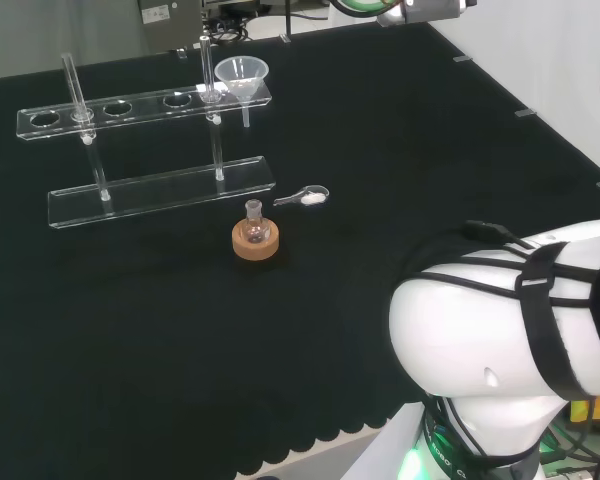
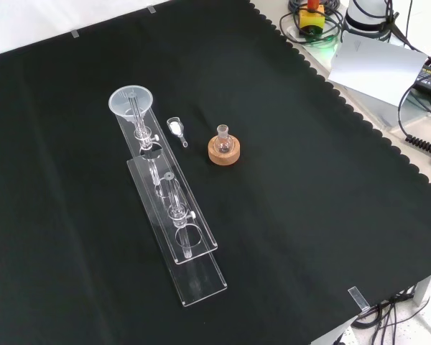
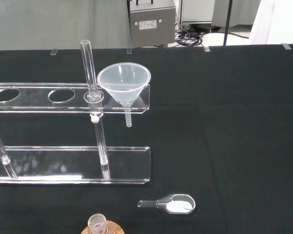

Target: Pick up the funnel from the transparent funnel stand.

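A clear plastic funnel [image 1: 243, 76] [image 2: 131, 101] [image 3: 124, 84] sits upright in the end hole of the transparent funnel stand [image 1: 160, 190] [image 2: 197, 277] [image 3: 68, 165]. Its stem hangs down through the stand's upper shelf. The stand has two clear posts and several round holes in the top shelf. The arm's white links [image 1: 510, 340] fill the head view's lower right.
A small round flask on a cork ring [image 1: 255, 240] [image 2: 223, 149] [image 3: 101, 227] stands in front of the stand. A clear scoop with white powder [image 1: 308, 197] [image 2: 177, 129] [image 3: 173, 204] lies beside it. Cables and a paper sheet [image 2: 377, 61] lie off the cloth's edge.
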